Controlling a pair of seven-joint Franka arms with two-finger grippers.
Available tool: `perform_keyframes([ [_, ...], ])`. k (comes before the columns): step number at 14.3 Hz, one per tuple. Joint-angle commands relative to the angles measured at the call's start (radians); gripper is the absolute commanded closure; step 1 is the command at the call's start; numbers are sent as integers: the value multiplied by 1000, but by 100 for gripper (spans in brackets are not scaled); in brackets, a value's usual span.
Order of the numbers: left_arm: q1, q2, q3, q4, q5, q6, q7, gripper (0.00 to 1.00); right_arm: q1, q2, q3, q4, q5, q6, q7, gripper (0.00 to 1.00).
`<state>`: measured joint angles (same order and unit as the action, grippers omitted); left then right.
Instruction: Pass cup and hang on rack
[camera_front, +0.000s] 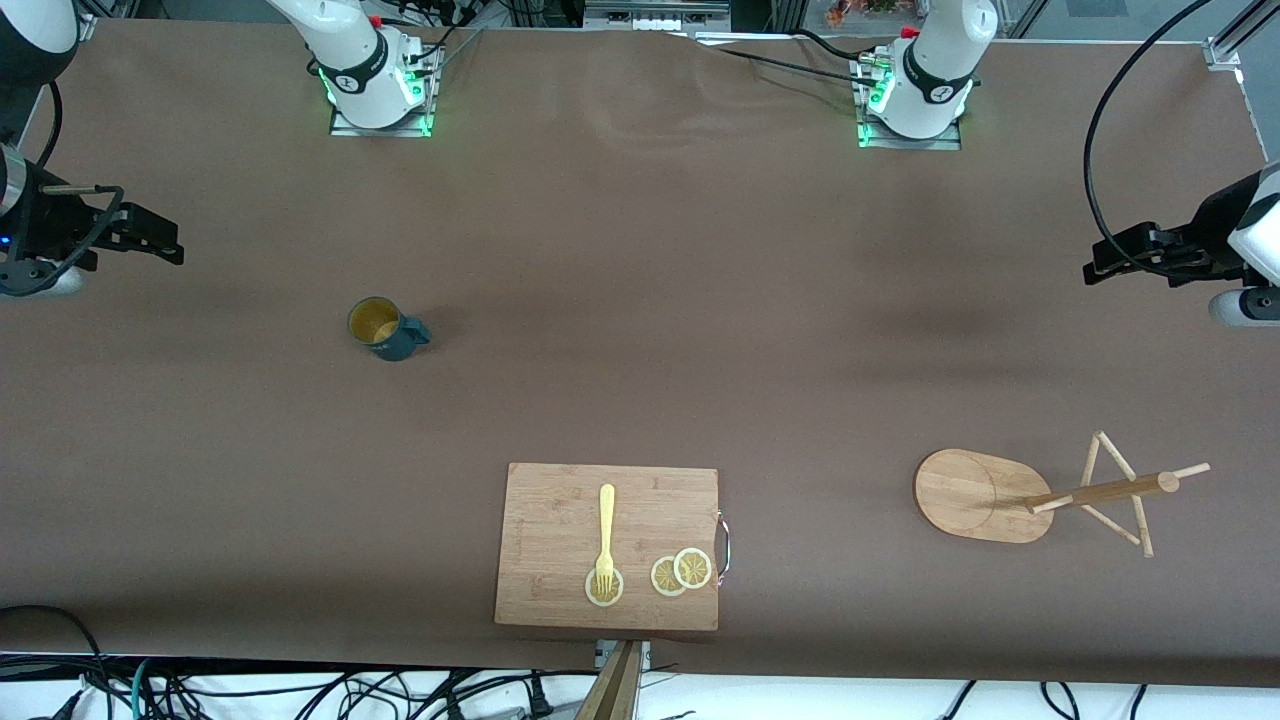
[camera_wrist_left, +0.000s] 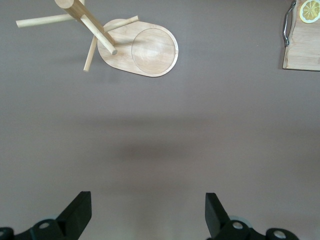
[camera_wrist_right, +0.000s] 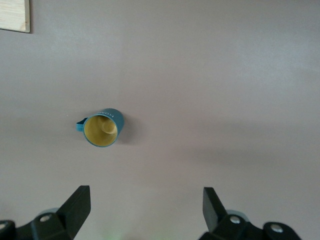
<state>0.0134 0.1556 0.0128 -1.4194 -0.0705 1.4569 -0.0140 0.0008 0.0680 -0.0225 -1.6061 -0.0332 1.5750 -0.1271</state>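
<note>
The dark teal cup (camera_front: 386, 328) stands upright on the brown table toward the right arm's end, yellowish inside up, handle to one side. It also shows in the right wrist view (camera_wrist_right: 101, 128). The bamboo rack (camera_front: 1098, 491) stands on its oval base (camera_front: 965, 492) toward the left arm's end, nearer the front camera; the left wrist view shows the rack (camera_wrist_left: 144, 49) too. My right gripper (camera_front: 160, 245) is open and empty, up over the table's end, apart from the cup; its open jaws frame bare table (camera_wrist_right: 146, 212). My left gripper (camera_front: 1103, 266) is open and empty, up over the other end (camera_wrist_left: 148, 215).
A rectangular wooden cutting board (camera_front: 560, 520) lies near the table's front edge at mid-table, with a yellow fork (camera_front: 605, 535) and lemon slices (camera_front: 681, 572) on it. Its metal handle (camera_front: 726, 545) faces the rack. Cables hang along the front edge.
</note>
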Motion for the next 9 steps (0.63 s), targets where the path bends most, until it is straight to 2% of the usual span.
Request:
perform_keyframes([
  [1, -7, 15, -2, 33, 21, -4, 6, 0, -2, 10, 1, 15, 13, -23, 4, 1],
  [3, -1, 15, 0, 33, 23, -4, 6, 0, -4, 10, -2, 12, 47, -23, 3, 1],
  [9, -1, 15, 0, 33, 29, -4, 5, 0, -2, 3, 4, -3, 48, -38, 1, 1],
])
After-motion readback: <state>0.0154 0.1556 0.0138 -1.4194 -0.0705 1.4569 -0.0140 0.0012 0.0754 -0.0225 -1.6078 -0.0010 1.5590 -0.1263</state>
